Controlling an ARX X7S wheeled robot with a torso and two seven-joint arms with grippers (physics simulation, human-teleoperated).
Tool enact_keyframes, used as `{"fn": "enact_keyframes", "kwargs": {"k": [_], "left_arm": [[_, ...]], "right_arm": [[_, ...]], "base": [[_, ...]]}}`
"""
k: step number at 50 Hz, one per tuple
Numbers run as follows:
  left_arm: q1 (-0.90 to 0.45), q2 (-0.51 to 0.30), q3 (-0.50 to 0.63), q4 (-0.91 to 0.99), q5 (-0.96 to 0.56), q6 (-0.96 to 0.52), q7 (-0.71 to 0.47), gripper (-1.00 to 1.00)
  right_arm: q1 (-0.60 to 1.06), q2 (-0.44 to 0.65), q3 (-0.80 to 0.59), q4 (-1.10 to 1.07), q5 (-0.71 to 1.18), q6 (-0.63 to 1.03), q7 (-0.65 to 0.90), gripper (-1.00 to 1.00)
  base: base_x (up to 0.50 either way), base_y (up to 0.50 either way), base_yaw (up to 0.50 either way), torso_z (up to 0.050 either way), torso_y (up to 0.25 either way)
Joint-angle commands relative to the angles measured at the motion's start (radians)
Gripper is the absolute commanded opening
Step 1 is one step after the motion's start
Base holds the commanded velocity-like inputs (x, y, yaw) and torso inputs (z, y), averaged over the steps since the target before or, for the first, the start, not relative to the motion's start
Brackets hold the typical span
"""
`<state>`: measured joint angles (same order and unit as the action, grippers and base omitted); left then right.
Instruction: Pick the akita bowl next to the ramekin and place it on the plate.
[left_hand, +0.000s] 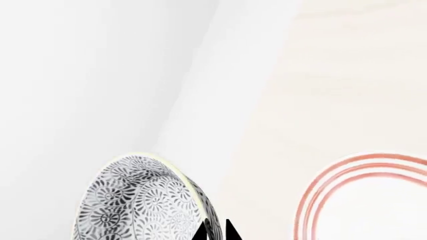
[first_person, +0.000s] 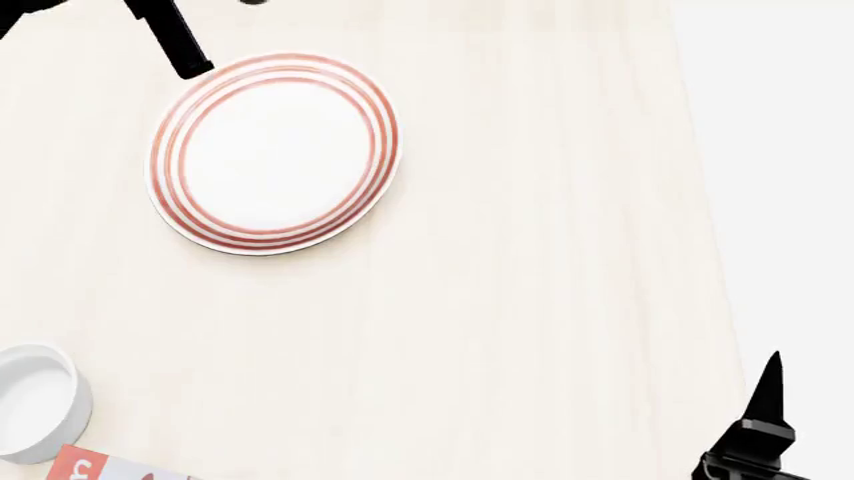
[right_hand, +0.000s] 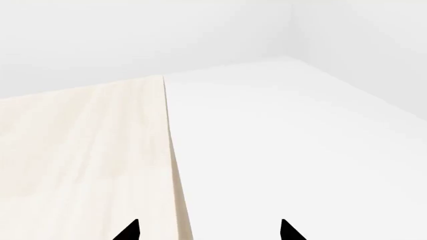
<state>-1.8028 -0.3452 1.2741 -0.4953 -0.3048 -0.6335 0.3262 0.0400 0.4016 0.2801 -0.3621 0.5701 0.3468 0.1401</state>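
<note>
Pale wood-grain tabletop (first_person: 534, 300) under plain white walls and floor, the table edge running along the right of the head view.

Round plate (first_person: 274, 152) with thin red rings lying flat toward the far left of the table — nothing on it, white centre bare. Seen again in the left wrist view as a ringed arc (left_hand: 363, 197), also bare.

Plain white ramekin (first_person: 34, 400) at the near left edge of the head view, upright, interior white with no visible contents. Just beside it, at the bottom edge, a corner of a red-and-white printed packet (first_person: 100, 468), mostly cut off.

Akita bowl (left_hand: 143, 200) visible only in the left wrist view: tilted, patterned inside facing the camera, rim pale. Pinched at its rim by the left gripper (left_hand: 215, 231), two dark fingertips close together on either side of the wall. Held off the table, beside the plate and not over it. Inside of the bowl visible.

Right gripper (right_hand: 210, 231) with tips spread wide apart, grasping nothing, at the table's right edge; well apart from the plate.
</note>
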Motion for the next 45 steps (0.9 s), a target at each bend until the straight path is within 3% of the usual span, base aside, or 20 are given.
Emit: {"fn": "enact_keyframes", "kwargs": {"k": [1, 29, 45], "left_arm": [[-0.001, 0.049, 0.045, -0.105, 0.040, 0.089, 0.072, -1.00], [0.069, 0.116, 0.111, -0.296, 0.049, 0.248, 0.219, -1.00], [0.090, 0.093, 0.110, -0.210, 0.036, 0.201, 0.212, -1.00]], "right_arm": [[0.003, -0.001, -0.001, 0.010, 0.003, -0.006, -0.002, 1.00], [0.011, 0.003, -0.001, 0.013, 0.017, -0.002, 0.007, 1.00], [0.008, 0.006, -0.001, 0.011, 0.020, -0.003, 0.010, 1.00]], "base": [[0.00, 0.00, 0.00, 0.000, 0.000], [0.00, 0.00, 0.00, 0.000, 0.000], [0.00, 0.00, 0.00, 0.000, 0.001]]}}
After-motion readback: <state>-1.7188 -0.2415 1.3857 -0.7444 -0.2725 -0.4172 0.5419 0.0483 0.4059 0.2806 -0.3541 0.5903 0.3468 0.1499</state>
